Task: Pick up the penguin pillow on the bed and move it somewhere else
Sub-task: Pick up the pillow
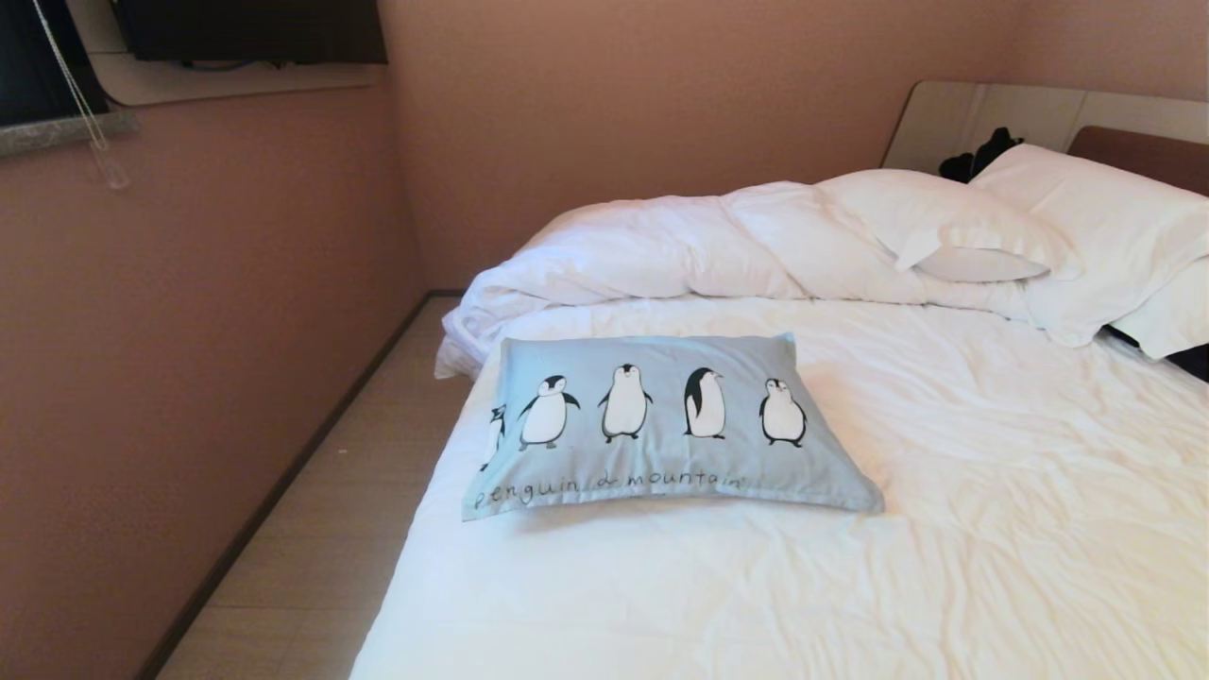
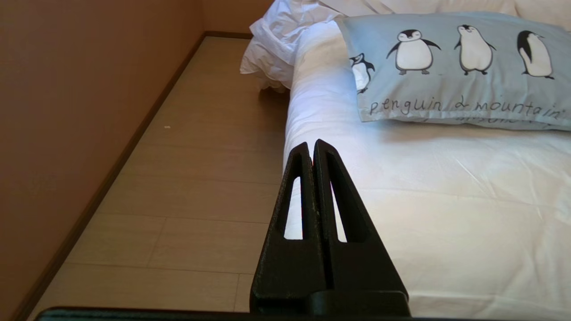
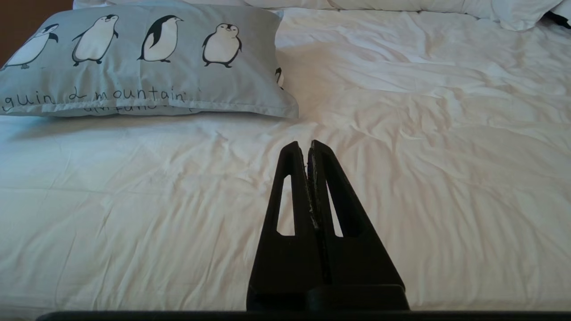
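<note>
The penguin pillow (image 1: pixel 661 425), light blue with a row of black-and-white penguins and dark script, lies flat on the bed (image 1: pixel 945 529) near its left edge. It also shows in the left wrist view (image 2: pixel 455 71) and the right wrist view (image 3: pixel 142 62). My left gripper (image 2: pixel 311 143) is shut and empty, hovering at the bed's near left edge, well short of the pillow. My right gripper (image 3: pixel 308 144) is shut and empty over the bare sheet, short of the pillow's near right corner. Neither arm shows in the head view.
A bunched white duvet (image 1: pixel 661 246) and plain white pillows (image 1: pixel 1086 227) lie at the head of the bed, with black clothing (image 1: pixel 982 156) behind them. A strip of wood floor (image 1: pixel 312 510) runs between the bed and the brown wall (image 1: pixel 189 331).
</note>
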